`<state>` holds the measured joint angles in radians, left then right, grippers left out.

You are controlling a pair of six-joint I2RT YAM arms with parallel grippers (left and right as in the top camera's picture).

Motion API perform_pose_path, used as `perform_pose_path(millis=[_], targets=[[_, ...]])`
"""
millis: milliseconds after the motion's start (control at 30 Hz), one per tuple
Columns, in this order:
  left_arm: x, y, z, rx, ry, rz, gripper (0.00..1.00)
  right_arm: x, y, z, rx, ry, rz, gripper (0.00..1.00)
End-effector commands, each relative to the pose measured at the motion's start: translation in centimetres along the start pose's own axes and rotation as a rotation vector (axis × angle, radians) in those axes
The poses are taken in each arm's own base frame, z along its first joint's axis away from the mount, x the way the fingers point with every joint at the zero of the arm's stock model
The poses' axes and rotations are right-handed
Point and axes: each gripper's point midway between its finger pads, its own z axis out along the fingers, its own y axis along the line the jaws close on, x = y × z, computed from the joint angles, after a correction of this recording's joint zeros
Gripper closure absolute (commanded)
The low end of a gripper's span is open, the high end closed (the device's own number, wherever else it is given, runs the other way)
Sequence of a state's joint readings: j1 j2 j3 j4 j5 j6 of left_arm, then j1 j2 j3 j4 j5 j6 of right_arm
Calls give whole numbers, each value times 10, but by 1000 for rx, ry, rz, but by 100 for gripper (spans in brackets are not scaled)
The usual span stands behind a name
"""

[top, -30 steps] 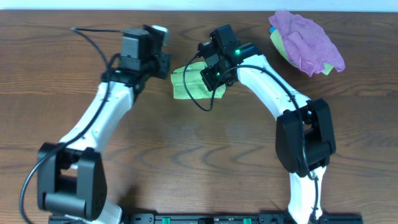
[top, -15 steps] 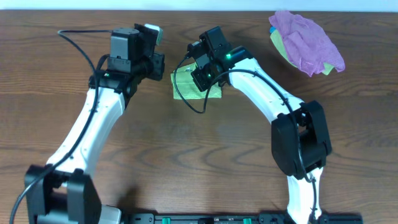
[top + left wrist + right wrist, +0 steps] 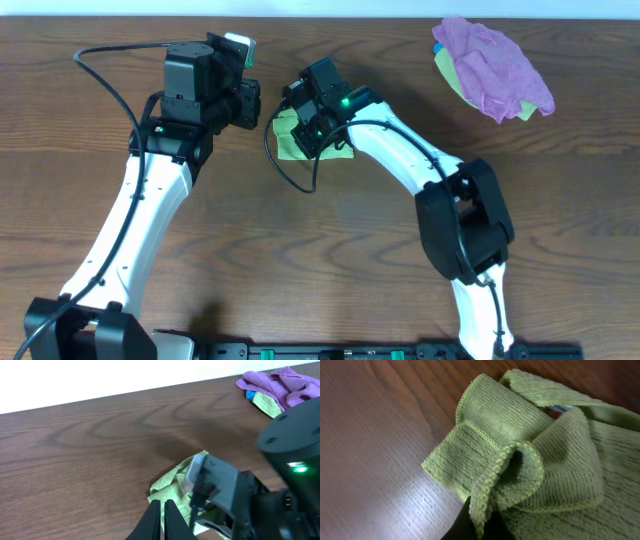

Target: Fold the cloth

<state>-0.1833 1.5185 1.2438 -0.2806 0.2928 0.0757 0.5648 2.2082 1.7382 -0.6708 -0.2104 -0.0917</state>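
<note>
Right tool (image 3: pixel 478 521) pinches the cloth's (image 3: pixel 530 470) curled hem; left tool (image 3: pixel 161 511) beside it, closed, empty. Fold looks half-done and unflattened.

Even bright light, soft shadows, pale glare on tabletop (image 3: pixel 415 502) left of the right end effector (image 3: pixel 476 527), cloth (image 3: pixel 520 455) beyond it slightly blurred.

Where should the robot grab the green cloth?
Grab the cloth by its curled-up stitched hem. That edge stands off the table in a loop, so a hand can close on both sides; the flat parts offer nothing to pinch. Come from the open-table side, where no layers pile up. The right hand seems shut on that hem.
</note>
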Motion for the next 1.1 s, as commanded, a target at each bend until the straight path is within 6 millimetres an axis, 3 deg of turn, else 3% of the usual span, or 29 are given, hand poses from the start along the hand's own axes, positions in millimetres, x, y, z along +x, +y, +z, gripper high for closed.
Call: perform_pose_path(millis=[0, 267, 633, 667, 733, 767, 867, 933, 1067], targets=[[-17, -3, -15, 10, -51, 8, 94, -7, 5, 5, -6, -20, -21, 99], [-19, -9, -18, 39, -58, 11, 94, -21, 3, 9, -2, -75, -20, 99], [-19, -9, -18, 42, -58, 11, 94, -18, 3, 16, -3, -67, -9, 96], [-19, -9, -18, 42, -58, 10, 94, -18, 2, 17, -3, -68, -7, 86], [-19, -9, -18, 42, -58, 10, 94, -19, 2, 19, -3, -74, 7, 47], [-19, -9, -18, 42, -58, 10, 94, -20, 1, 20, -2, -78, 7, 39], [-19, -9, -18, 42, -58, 10, 94, -24, 0, 20, 4, -95, 15, 24], [-19, -9, -18, 43, -58, 10, 94, -28, -3, 20, 19, -110, 13, 22], [-19, -10, -18, 47, -58, 11, 94, -32, -7, 19, 40, -127, 42, 5]])
